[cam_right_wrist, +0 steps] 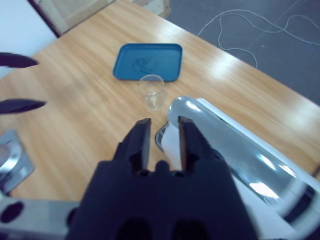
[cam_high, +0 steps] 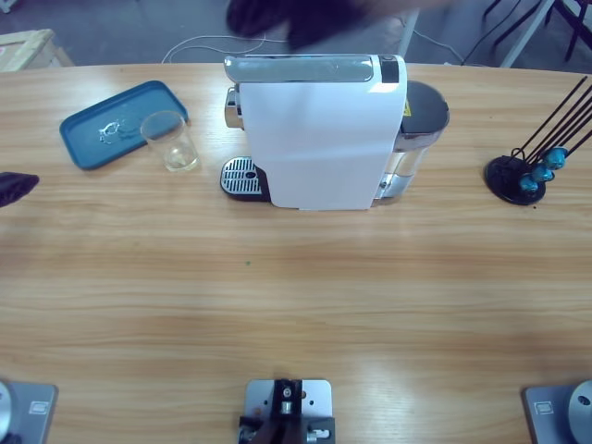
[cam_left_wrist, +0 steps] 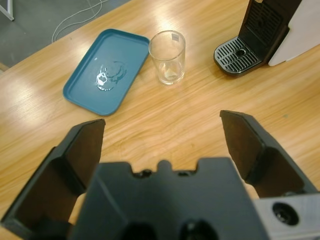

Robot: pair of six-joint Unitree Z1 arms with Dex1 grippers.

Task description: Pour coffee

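The left hand (cam_left_wrist: 162,132) hovers wide open above the bench (cam_left_wrist: 165,125), the glass tumbler (cam_left_wrist: 167,56) ahead beside the blue tray (cam_left_wrist: 80,92). The right hand (cam_right_wrist: 165,135), jaws narrowly parted, hangs over the coffee machine (cam_right_wrist: 240,155).

The place looks like a lab or test room set up as a coffee corner. A long wooden table (cam_high: 296,296) stands on a grey floor (cam_right_wrist: 260,45) where a white cable (cam_right_wrist: 250,25) trails loose. On the table a white coffee machine (cam_high: 319,134) sits at 12 o'clock, a blue tray (cam_high: 111,125) at 10 and a capsule rack (cam_high: 527,171) at 2.
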